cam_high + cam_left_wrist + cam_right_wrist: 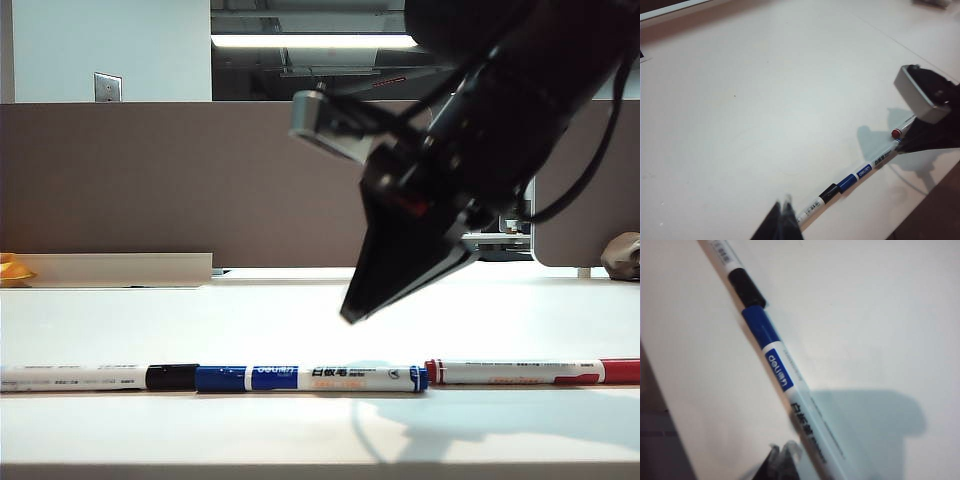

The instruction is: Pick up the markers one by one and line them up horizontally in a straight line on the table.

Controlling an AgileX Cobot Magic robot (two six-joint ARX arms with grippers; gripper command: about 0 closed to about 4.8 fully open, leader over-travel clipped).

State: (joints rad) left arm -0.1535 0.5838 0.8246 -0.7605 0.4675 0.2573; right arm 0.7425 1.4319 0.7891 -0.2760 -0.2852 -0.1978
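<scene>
The white table (300, 440) spans the scene, backed by a brown-grey partition (150, 180) with a pale tray (120, 268) at its foot. The right gripper (352, 312), jaws clenched and empty, hangs tilted above the blue marker (310, 378), clear of it, casting a shadow on the table. The left gripper (783, 210), also clenched on nothing, hangs high above the table. All three markers lie end to end along the front edge, the red marker (530, 372) rightmost.
</scene>
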